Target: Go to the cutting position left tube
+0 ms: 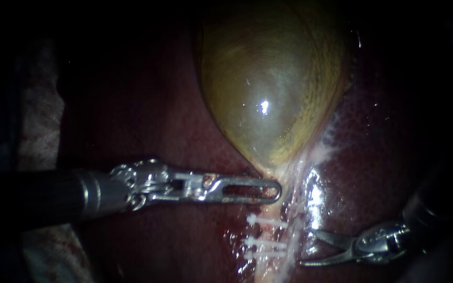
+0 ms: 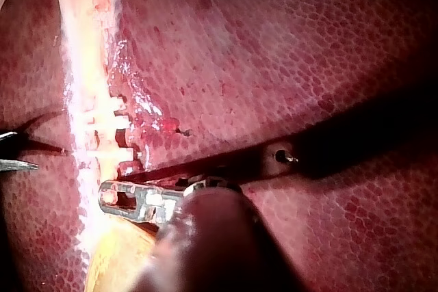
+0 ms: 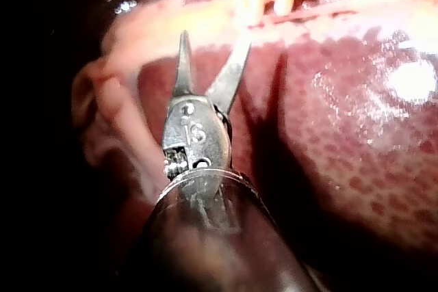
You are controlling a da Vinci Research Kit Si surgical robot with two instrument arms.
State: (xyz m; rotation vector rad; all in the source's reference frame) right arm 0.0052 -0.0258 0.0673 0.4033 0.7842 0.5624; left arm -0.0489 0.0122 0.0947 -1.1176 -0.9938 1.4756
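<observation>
Two instruments, one gallbladder (image 1: pixel 268 78), liver (image 1: pixel 174 241) beneath. Left instrument (image 1: pixel 276 191): shaft level from the left, jaws closed, tip holding the pale band just under the gallbladder's narrow end. Left tube (image 1: pixel 268 233): pale, running downward from that tip, crossed by three white clips (image 1: pixel 266 222). Right instrument (image 1: pixel 306 247): two blades spread wide, holding nothing, pointed at the clipped stretch, just beside it, not touching.

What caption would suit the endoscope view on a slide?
Right instrument, jaws open, beside the clipped tube below the gallbladder.
</observation>
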